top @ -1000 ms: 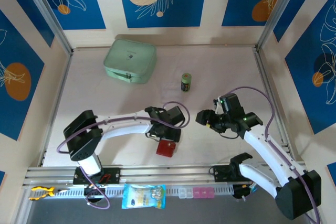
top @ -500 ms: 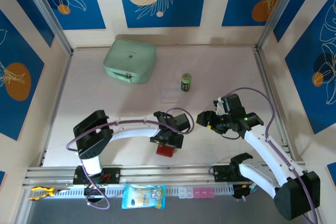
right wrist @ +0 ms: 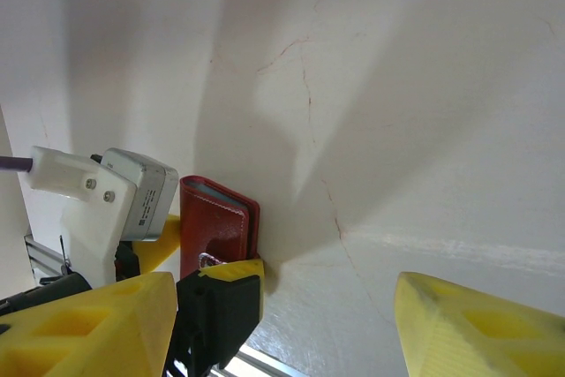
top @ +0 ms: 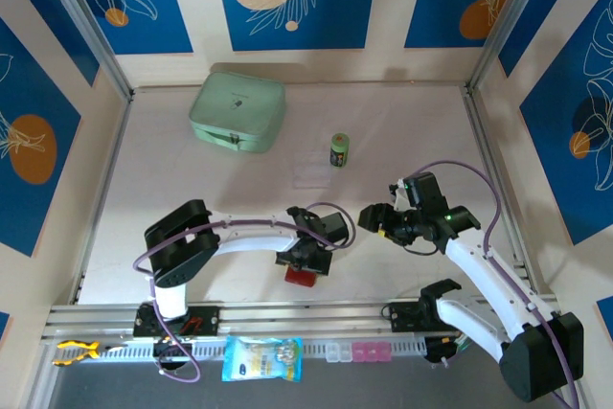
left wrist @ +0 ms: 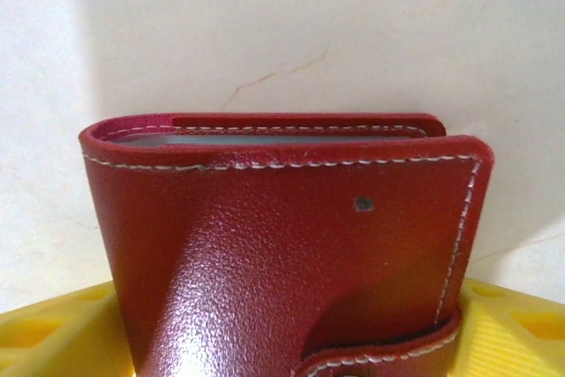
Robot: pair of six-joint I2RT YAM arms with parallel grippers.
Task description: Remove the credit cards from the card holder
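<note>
Standing by the pale tabletop (top: 192, 208), I see the left gripper (top: 304, 260) now lower over the closed dark-red leather card holder (top: 301, 278) near the near edge's middle. Its yellow fingers (left wrist: 53, 333) straddle it; grip unclear. Beside it the right gripper (right wrist: 282, 328) gapes empty. The left wrist view adds grey sleeve edges (left wrist: 265, 139) pointing away, strap tab (left wrist: 388, 350) nearest.

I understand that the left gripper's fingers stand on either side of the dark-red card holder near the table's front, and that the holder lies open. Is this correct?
Not entirely. The card holder is folded shut, with its strap tab over the cover, as the left wrist view shows. The left gripper does straddle it near the front of the table.
</note>
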